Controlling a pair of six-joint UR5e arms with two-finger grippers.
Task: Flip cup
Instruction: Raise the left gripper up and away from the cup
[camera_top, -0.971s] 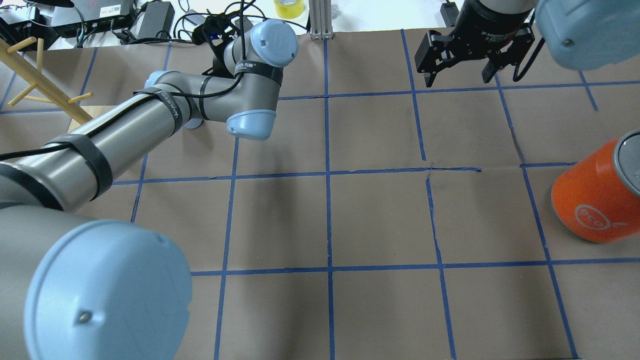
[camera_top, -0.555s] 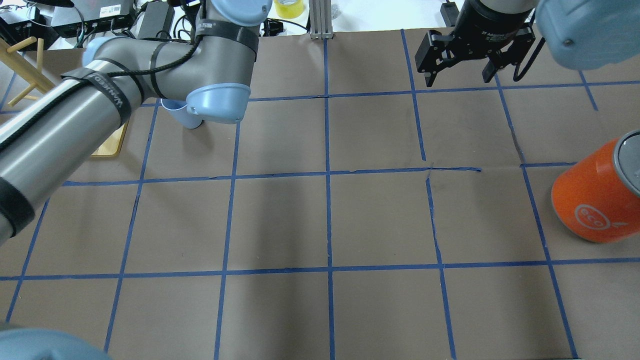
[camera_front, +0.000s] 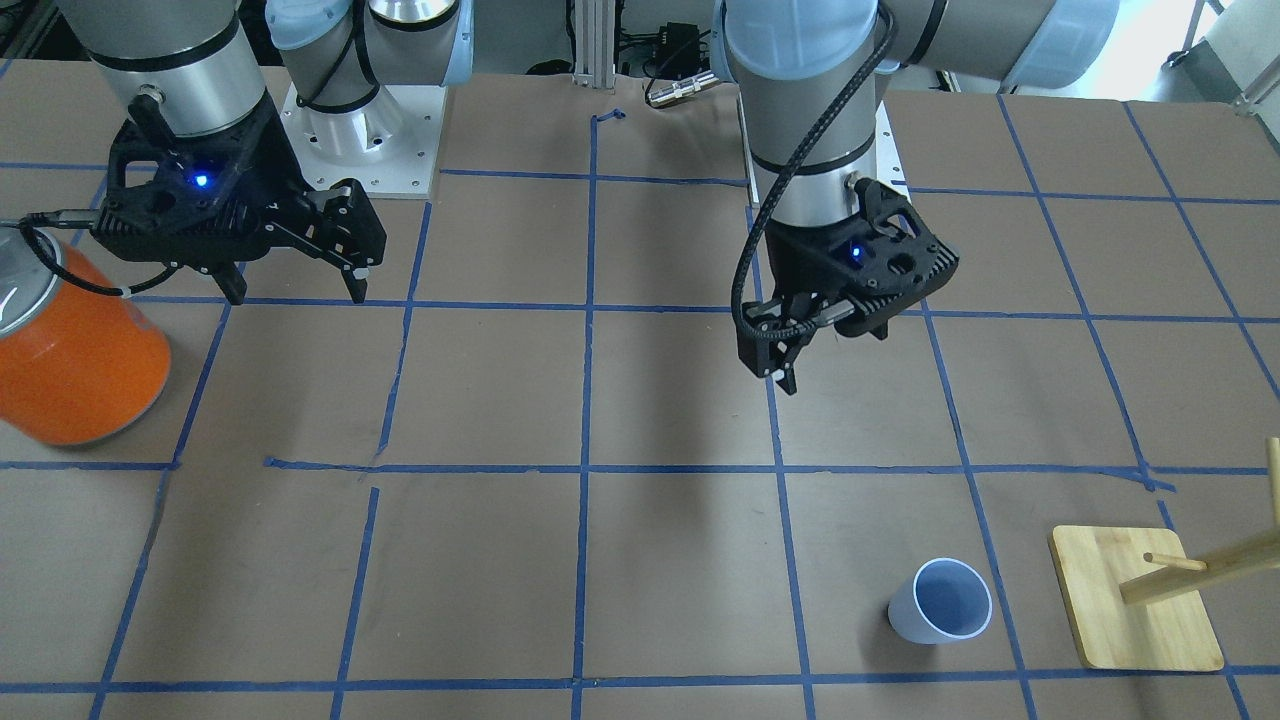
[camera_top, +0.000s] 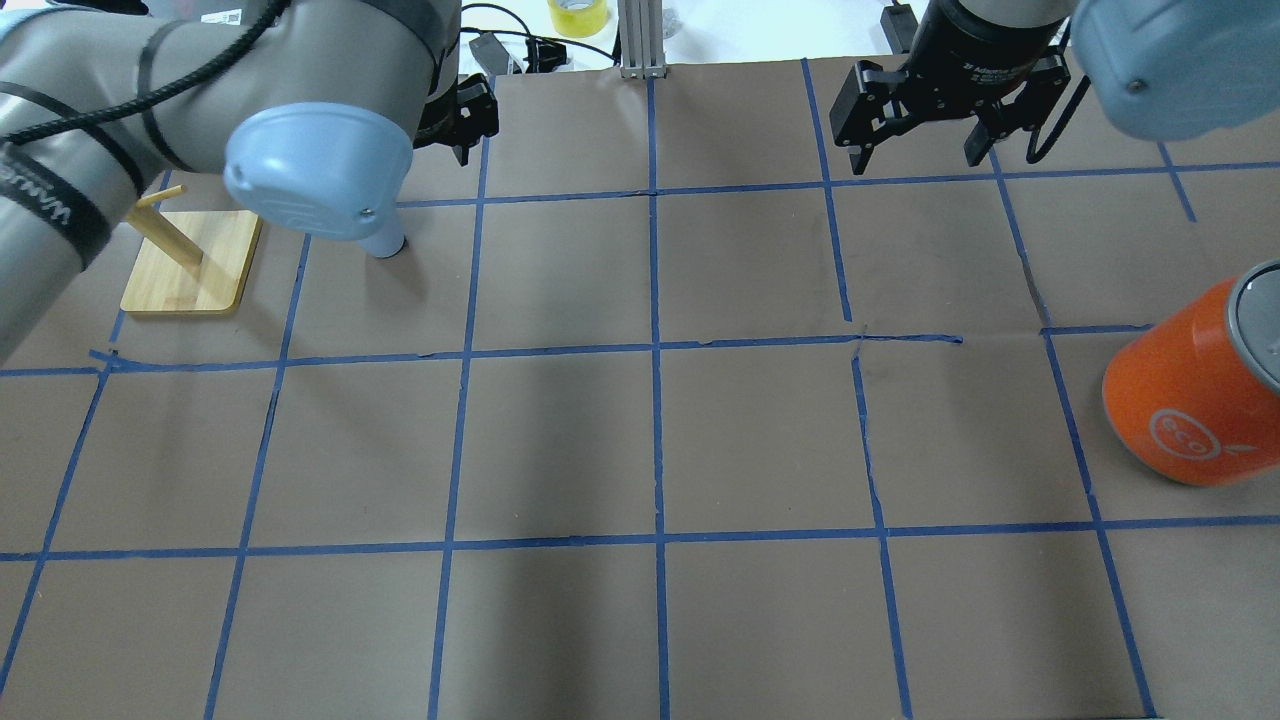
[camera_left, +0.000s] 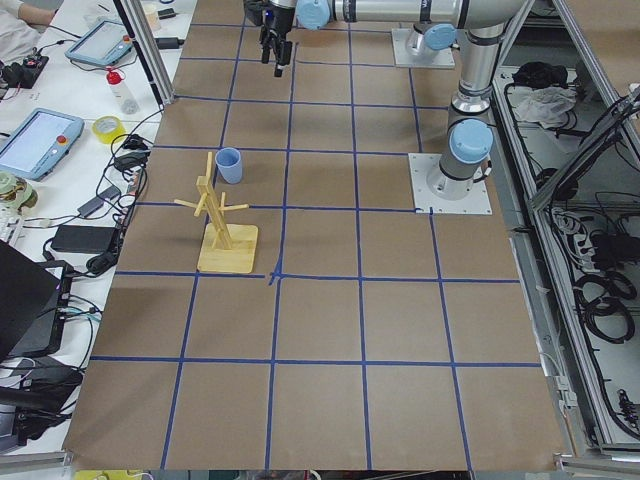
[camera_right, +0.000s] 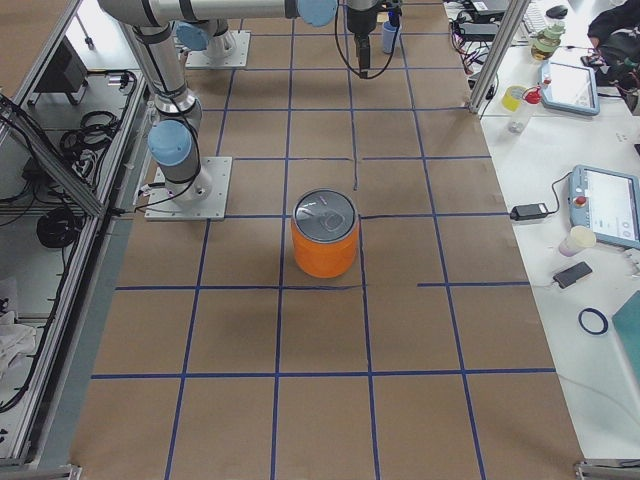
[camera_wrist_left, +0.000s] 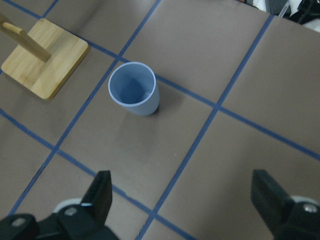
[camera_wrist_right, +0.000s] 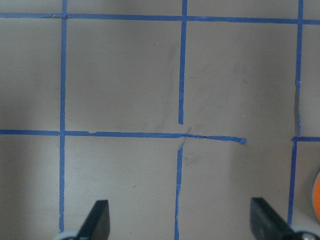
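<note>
The left fingers (camera_wrist_left: 100, 196) are spread wide and empty above the brown paper counter (camera_front: 480, 580). Ahead of them, and apart from them, the small pale bluish-white tapered plastic cup (camera_wrist_left: 133, 90) stands upright, mouth up, just beside a light wooden peg stand (camera_wrist_left: 45, 62). The right fingers (camera_wrist_right: 99, 219) are also wide and empty, near a large orange cylindrical can (camera_front: 75, 350), well apart from the cup.

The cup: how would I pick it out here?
On the brown table gridded with blue tape, find the wooden peg stand. The cup stands upright beside its base, not touching: a small pale-blue handleless tumbler, far smaller than the orange can across the table.
</note>
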